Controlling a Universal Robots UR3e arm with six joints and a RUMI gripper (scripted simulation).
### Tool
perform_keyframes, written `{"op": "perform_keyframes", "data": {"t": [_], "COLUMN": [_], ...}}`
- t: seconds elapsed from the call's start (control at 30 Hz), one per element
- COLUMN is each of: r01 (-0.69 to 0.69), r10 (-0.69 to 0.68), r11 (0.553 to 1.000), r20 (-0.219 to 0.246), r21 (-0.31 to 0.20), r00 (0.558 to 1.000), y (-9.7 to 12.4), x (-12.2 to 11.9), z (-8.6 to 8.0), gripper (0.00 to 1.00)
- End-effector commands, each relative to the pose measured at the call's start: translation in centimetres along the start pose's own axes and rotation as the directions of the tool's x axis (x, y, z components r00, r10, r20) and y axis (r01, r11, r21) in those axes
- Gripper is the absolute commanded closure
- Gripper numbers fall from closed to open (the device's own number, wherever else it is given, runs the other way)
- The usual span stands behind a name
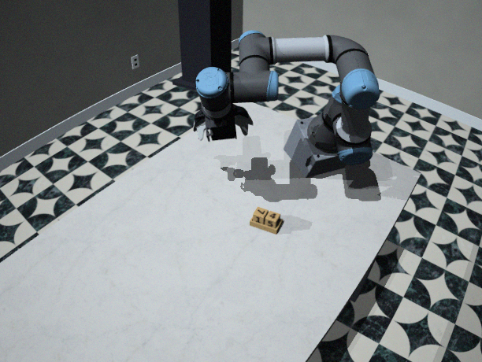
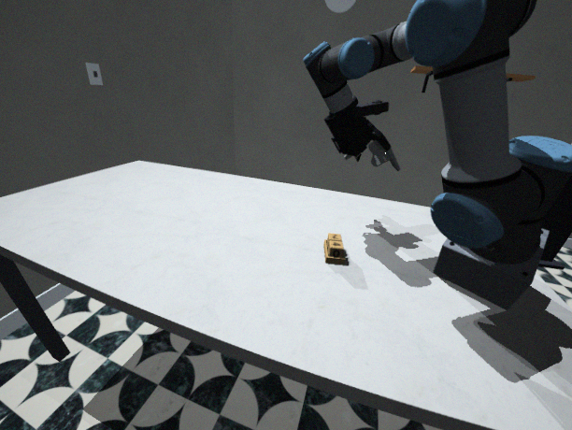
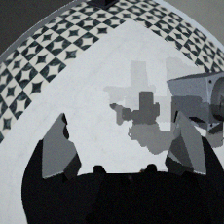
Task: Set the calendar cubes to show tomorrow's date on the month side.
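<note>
The calendar's wooden tray point(image 1: 261, 227) point(image 2: 335, 262) stands on the table with two wooden cubes side by side in it. In the top view the left cube point(image 1: 258, 216) shows an upright 1 in front and a dark, turned mark on top. The right cube point(image 1: 272, 219) point(image 2: 336, 250) shows an upright 5 in front and a 4 on top; its end face in the exterior view shows a 0. Both look flat. The month's name is not readable. My gripper point(image 1: 224, 133) point(image 3: 120, 113) is open and empty, in the air beyond the tray and well away from it. The calendar is outside the wrist view.
The white table point(image 1: 157, 275) point(image 2: 187, 234) point(image 3: 104, 68) carries the arm's grey base point(image 1: 311, 157) point(image 2: 481, 271) point(image 3: 190, 90), beyond the tray and to the right in the top view. A dark pillar point(image 1: 197, 39) stands behind the table. The arm's shadows fall between tray and base.
</note>
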State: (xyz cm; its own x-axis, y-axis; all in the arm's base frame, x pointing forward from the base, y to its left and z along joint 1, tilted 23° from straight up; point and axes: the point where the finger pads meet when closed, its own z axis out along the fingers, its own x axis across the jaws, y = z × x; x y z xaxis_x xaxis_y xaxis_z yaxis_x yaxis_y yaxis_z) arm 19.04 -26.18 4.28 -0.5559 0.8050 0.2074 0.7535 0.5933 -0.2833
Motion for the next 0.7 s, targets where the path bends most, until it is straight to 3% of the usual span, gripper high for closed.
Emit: {"op": "perform_keyframes", "data": {"t": [0.0, 0.07, 0.13, 0.17, 0.27, 0.33, 0.4, 0.53, 0.67], "r01": [-0.098, -0.129, -0.185, -0.187, -0.262, -0.288, -0.288, -0.366, -0.421], "r10": [0.1, 0.132, 0.187, 0.19, 0.261, 0.286, 0.286, 0.352, 0.392], "r11": [0.986, 0.977, 0.952, 0.95, 0.902, 0.88, 0.88, 0.802, 0.734], "r20": [0.009, 0.003, -0.013, -0.014, -0.049, -0.064, -0.064, -0.122, -0.173], "r21": [-0.131, -0.172, -0.245, -0.248, -0.344, -0.377, -0.377, -0.472, -0.533], "r00": [0.995, 0.991, 0.982, 0.982, 0.964, 0.956, 0.956, 0.928, 0.903], "y": [2.9, 3.9, 5.8, 5.8, 8.4, 9.3, 9.3, 12.2, 14.2], "x": [1.9, 2.4, 3.5, 3.5, 4.9, 5.4, 5.4, 6.8, 7.9], "z": [-1.0, -1.4, -2.1, -2.2, -3.5, -4.0, -4.0, -5.7, -7.2], "gripper": [0.0, 0.0, 0.0, 0.0, 0.0, 0.0, 0.0, 0.0, 0.0]}}
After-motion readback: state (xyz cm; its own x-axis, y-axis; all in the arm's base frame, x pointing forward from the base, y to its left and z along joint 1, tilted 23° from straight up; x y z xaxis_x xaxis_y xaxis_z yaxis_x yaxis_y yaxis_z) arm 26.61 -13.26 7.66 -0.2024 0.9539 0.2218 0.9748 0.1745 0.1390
